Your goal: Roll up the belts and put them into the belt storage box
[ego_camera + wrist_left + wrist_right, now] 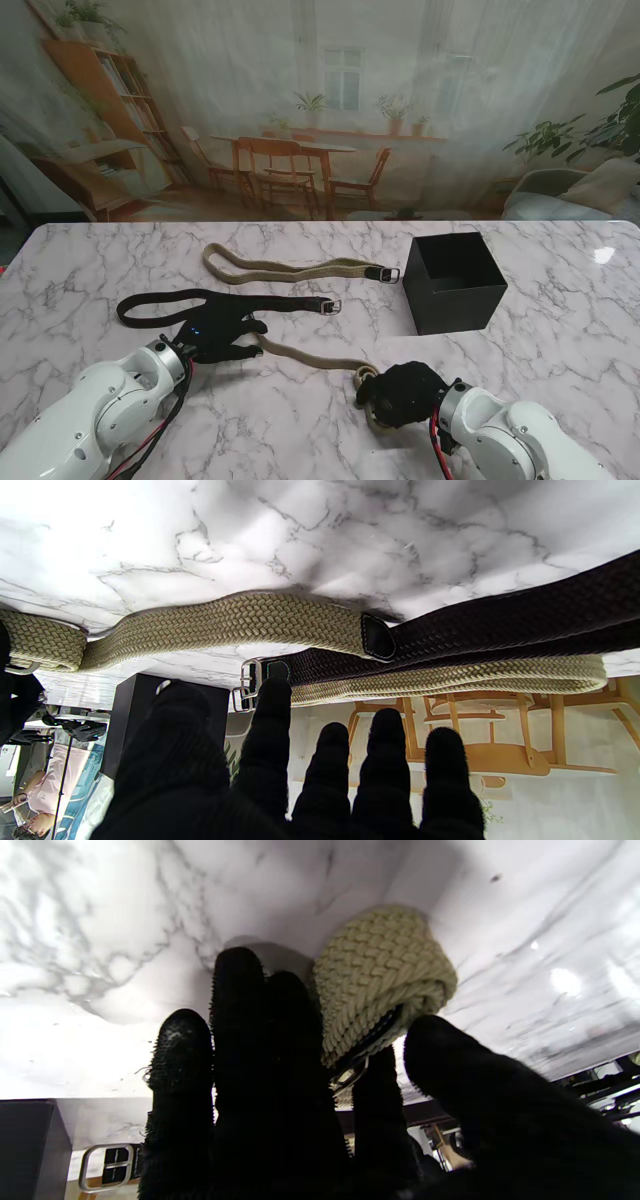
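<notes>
The right robot hand [402,393] pinches the rolled start of the tan belt [310,358], whose loose length runs leftward across the worktop [560,330] to the spread left robot hand [222,335]; the black box [455,282] sits beyond.

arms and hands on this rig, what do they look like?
Both arms are glossy white rounded shells. The left arm shows red and black cables nearer to me and a small blue light at the wrist. The left hand and right hand wear black knit gloves over five fingers.
</notes>
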Motion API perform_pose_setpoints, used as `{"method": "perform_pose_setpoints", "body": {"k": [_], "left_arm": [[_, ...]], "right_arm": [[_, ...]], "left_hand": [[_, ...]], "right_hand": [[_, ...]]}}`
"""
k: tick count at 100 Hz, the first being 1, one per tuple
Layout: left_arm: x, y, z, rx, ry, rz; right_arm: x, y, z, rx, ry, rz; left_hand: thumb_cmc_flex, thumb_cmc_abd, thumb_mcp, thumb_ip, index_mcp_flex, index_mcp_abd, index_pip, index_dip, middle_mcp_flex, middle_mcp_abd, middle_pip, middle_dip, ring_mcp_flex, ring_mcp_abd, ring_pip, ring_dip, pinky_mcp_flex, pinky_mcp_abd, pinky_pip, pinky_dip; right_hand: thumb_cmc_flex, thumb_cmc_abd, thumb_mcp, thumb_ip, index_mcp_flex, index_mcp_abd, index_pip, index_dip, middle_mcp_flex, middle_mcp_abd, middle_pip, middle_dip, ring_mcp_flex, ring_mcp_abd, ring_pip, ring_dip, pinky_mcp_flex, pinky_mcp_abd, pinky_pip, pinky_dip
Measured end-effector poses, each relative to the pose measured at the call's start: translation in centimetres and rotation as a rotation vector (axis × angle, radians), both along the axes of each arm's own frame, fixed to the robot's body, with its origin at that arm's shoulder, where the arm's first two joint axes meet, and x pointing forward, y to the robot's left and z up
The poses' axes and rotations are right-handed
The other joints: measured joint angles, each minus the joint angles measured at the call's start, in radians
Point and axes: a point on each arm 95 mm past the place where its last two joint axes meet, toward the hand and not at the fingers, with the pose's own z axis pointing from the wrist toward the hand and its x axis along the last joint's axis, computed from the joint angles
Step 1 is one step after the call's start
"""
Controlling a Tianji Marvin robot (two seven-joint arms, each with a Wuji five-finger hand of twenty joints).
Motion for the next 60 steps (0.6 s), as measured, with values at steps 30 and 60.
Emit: {"method": "perform_pose_setpoints", "body": {"k": [30, 60], "left_arm": [[0.03, 0.06, 0.03, 0.0, -0.002, 0.001], [0.01, 0.04, 0.0, 0.001, 0.0, 0.001]], "right_arm": [[-0.15, -0.54, 0.62, -0.036, 0.031, 0.023], [0.11, -0.6, 0.06, -0.092, -0.059, 0.036]], "left_hand": [[0.0, 0.0, 0.0, 0.0, 0.0, 0.0, 0.0, 0.0, 0.0, 0.0, 0.0, 0.0, 0.0, 0.0, 0.0, 0.0, -0.001, 0.0, -0.01, 0.0], [0.0, 0.0, 0.0, 0.0, 0.0, 0.0, 0.0, 0.0, 0.0, 0.0, 0.0, 0.0, 0.0, 0.0, 0.0, 0.0, -0.001, 0.0, -0.01, -0.005]], "right_hand": [[0.138, -0.245, 0.338, 0.195, -0.173, 0.059, -0.085, 0.078, -0.132, -0.077, 0.009, -0.024, -0.096, -0.077, -0.071, -0.027, -0.042, -0.097, -0.06, -0.001], [0.284, -0.103, -0.015, -0.096, -0.179, -0.056, -0.011, 0.111, -0.104, -0.183, 0.068, 0.182, -0.057, -0.115, -0.004, 0.087, -0.036, -0.11, -0.052, -0.025]]}}
